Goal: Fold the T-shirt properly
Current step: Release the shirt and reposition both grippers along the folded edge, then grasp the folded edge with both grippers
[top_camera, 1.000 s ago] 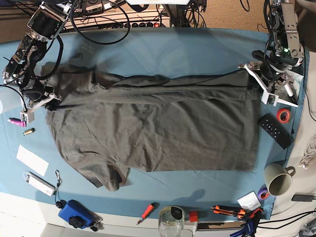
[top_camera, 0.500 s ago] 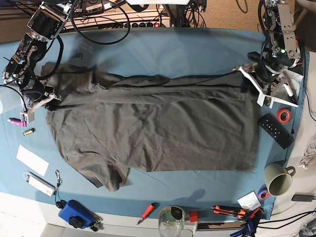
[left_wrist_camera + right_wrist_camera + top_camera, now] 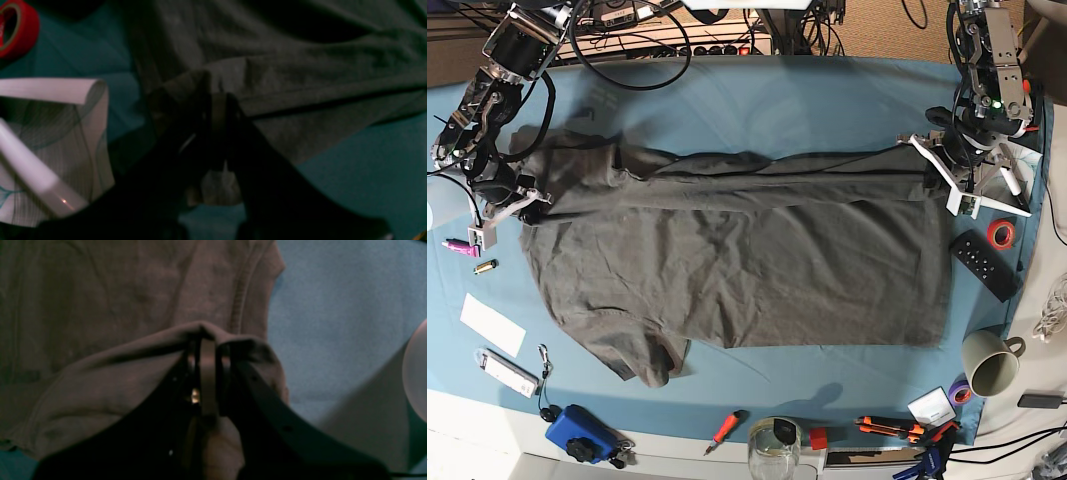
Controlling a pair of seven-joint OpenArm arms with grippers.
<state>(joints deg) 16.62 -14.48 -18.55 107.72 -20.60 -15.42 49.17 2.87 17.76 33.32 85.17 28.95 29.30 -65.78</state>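
Observation:
The dark grey-brown T-shirt [image 3: 737,260] lies spread on the blue table cloth [image 3: 757,100], its far long edge folded over toward the middle. My left gripper [image 3: 937,172] is at the shirt's far right corner. In the left wrist view it [image 3: 218,100] is shut on a pinch of the T-shirt [image 3: 300,66] near the hem. My right gripper [image 3: 520,200] is at the shirt's left end by the sleeve. In the right wrist view it [image 3: 208,340] is shut on a raised fold of the T-shirt [image 3: 133,290].
A black remote [image 3: 983,264], a red tape roll [image 3: 1000,234] and a mug [image 3: 990,362] sit right of the shirt. Along the front edge are a white card [image 3: 492,324], a blue device [image 3: 582,433], a screwdriver [image 3: 725,430] and a glass jar [image 3: 773,445].
My left gripper has shifted slightly in over the shirt's far right corner, then shut on the fabric. The right arm has not moved.

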